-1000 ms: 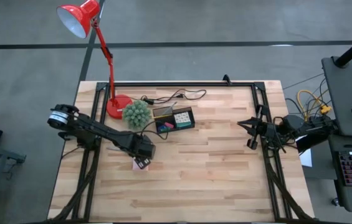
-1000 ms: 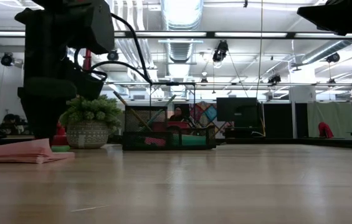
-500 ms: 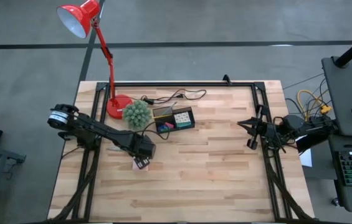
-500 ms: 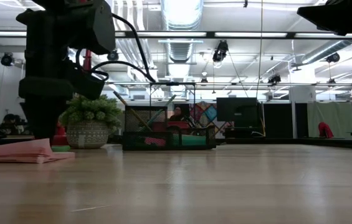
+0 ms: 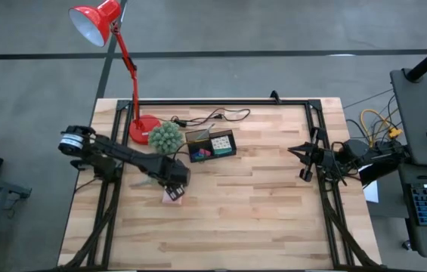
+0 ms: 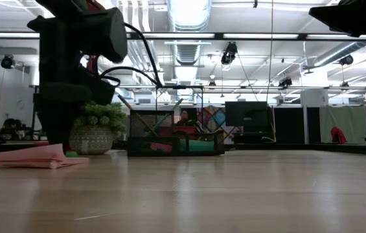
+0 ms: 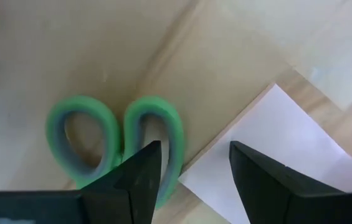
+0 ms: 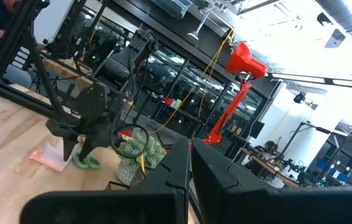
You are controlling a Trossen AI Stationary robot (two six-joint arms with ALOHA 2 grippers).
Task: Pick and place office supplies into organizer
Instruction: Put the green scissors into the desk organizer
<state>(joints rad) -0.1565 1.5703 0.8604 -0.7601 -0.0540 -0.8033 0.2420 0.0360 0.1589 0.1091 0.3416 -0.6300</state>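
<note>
We see the left gripper (image 5: 174, 189) poised over the pink sticky-note pad (image 5: 172, 198) on the wooden table (image 5: 258, 204), its fingers (image 7: 139, 171) spread apart and grasping nothing. Just beside the pad lie the green-handled scissors (image 7: 113, 140). The black organizer (image 5: 211, 143) stands farther back, next to the spiky green plant (image 5: 165, 137) and the red desk lamp (image 5: 115, 45). The right gripper (image 5: 304, 161) waits at the table's right edge, fingers clenched together on nothing.
</note>
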